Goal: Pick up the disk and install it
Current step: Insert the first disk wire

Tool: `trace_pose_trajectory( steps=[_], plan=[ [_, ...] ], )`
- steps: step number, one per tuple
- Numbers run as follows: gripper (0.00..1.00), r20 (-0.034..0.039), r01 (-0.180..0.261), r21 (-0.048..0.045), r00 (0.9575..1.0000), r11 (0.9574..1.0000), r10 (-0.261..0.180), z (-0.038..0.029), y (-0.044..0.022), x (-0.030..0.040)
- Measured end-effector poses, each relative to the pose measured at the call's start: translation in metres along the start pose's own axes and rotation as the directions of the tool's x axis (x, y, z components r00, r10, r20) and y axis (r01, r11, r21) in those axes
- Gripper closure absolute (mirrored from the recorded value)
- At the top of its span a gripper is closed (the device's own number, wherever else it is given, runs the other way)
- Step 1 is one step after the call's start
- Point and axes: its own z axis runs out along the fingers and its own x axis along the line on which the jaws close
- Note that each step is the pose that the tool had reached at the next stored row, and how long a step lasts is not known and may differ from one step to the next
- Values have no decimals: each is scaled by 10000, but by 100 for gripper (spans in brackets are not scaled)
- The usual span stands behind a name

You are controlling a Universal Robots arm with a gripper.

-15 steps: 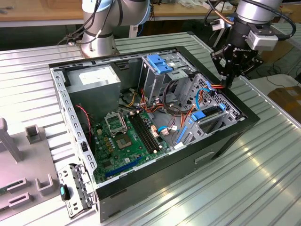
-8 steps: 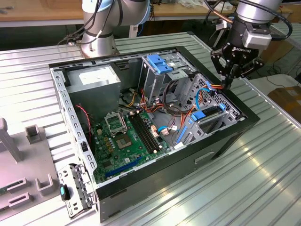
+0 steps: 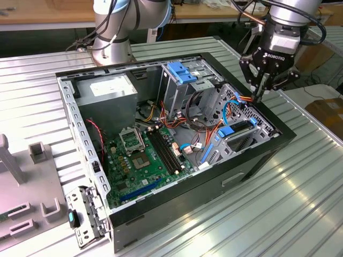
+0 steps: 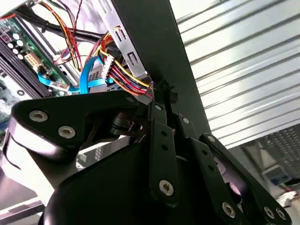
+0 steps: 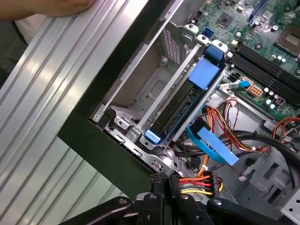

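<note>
Black computer case [image 3: 161, 210] lies open on its side on a ribbed metal table [image 3: 300, 187].

Inside the case:
- green motherboard [image 3: 144, 155] across the floor
- grey power supply [image 3: 110, 91] in the far corner on the exterior view's left
- tall metal cage topped by a blue bracket [image 3: 182, 72] at the far wall
- low metal drive cage [image 3: 252, 120] along the wall on the exterior view's right
- loose orange, red, yellow and blue cables between the cages

The disk [image 5: 205, 75] sits inside the drive cage, in the slot on the motherboard side. It stands on edge. A dark narrow body shows between bright blue rails, with a broad blue tab on its upper edge. In the exterior view it shows as a dark slot with a blue tab [image 3: 236, 128]. A flat blue cable [image 5: 213, 145] lies just beside its end.

The gripper [image 3: 258, 96] points down over the far end of the drive cage, near the case wall. Its black fingers [image 4: 159, 136] are drawn narrow, tips nearly together, with a connector between them. It is apart from the disk. A bundle of red, yellow and black wires ends in this connector [image 5: 194, 183].

On the table at the exterior view's left stand grey fixtures [image 3: 43, 152].
</note>
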Motion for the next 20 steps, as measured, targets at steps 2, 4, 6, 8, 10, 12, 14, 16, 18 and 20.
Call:
trace_pose_trajectory(
  steps=[2, 4, 6, 8, 10, 12, 14, 16, 18, 20],
  plan=[
    [84, 31, -622, -104, 9981, 9980, 623, 0, 0, 0],
    [84, 57, -1266, -211, 9919, 9917, 1267, 0, 0, 0],
    [84, 73, -1809, -306, 9834, 9830, 1812, 0, 0, 0],
    [84, 80, -2236, -382, 9745, 9739, 2241, 0, 0, 0],
    [84, 85, -2680, -461, 9632, 9623, 2687, 0, 0, 0],
    [84, 88, -2985, -515, 9541, 9530, 2993, 0, 0, 0],
    [84, 88, -3306, -574, 9434, 9420, 3316, 0, 0, 0],
    [84, 84, -3818, -670, 9236, 9218, 3832, 1, 0, 0],
    [84, 80, -4027, -709, 9146, 9126, 4043, 2, 0, 0],
    [84, 75, -4323, -765, 9008, 8985, 4341, 6, 0, -1]
  ],
)
